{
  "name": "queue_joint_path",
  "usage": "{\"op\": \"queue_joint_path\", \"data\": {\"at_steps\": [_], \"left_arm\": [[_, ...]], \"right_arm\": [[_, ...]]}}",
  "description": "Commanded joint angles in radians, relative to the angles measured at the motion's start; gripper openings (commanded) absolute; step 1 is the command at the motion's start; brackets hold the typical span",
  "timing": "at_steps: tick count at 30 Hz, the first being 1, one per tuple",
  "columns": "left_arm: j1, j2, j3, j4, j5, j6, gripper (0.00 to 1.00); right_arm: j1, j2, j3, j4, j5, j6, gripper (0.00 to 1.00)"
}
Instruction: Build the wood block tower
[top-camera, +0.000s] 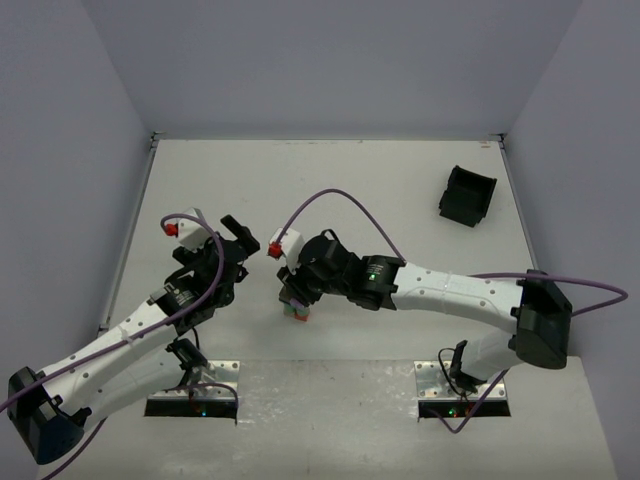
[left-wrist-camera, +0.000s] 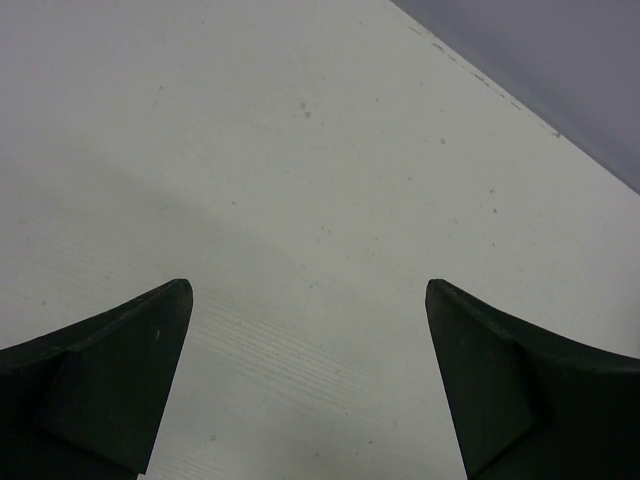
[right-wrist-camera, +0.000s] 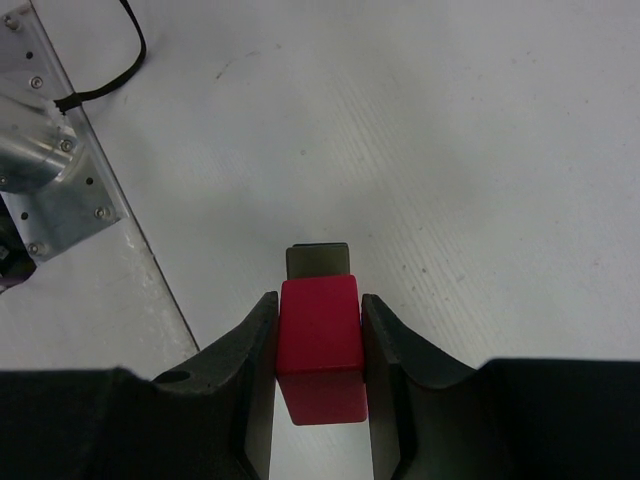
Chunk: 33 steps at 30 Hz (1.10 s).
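Observation:
My right gripper (right-wrist-camera: 320, 340) is shut on a magenta-pink wood block (right-wrist-camera: 320, 345). It holds the block right over the tower; the dark top of a lower block (right-wrist-camera: 318, 262) peeks out just beyond it. I cannot tell whether the pink block rests on the tower. In the top view the tower (top-camera: 297, 312) stands near the table's front middle, green and red showing, its top hidden under the right gripper (top-camera: 293, 292). My left gripper (left-wrist-camera: 308, 300) is open and empty over bare table, and sits left of the tower in the top view (top-camera: 243, 252).
A black plastic bin (top-camera: 467, 195) stands at the back right. The arms' metal mounting plates (top-camera: 196, 400) lie at the near edge; one shows with a black cable in the right wrist view (right-wrist-camera: 50, 190). Grey walls enclose the table.

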<state>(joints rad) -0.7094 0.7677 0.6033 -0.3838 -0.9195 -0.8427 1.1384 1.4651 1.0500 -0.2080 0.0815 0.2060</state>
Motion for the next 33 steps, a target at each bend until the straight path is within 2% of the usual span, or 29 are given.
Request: {"op": "queue_joint_path", "data": {"at_steps": [1,33], "left_arm": [[-0.008,-0.005,0.001,0.012,-0.013,-0.012,1.00],[-0.006,-0.010,0.002,0.019,0.000,0.002,1.00]], "right_arm": [[0.015,-0.021,0.024,0.101,0.054,0.020,0.00],[0.037,0.061,0.050,0.112,0.043,0.013,0.03]]}}
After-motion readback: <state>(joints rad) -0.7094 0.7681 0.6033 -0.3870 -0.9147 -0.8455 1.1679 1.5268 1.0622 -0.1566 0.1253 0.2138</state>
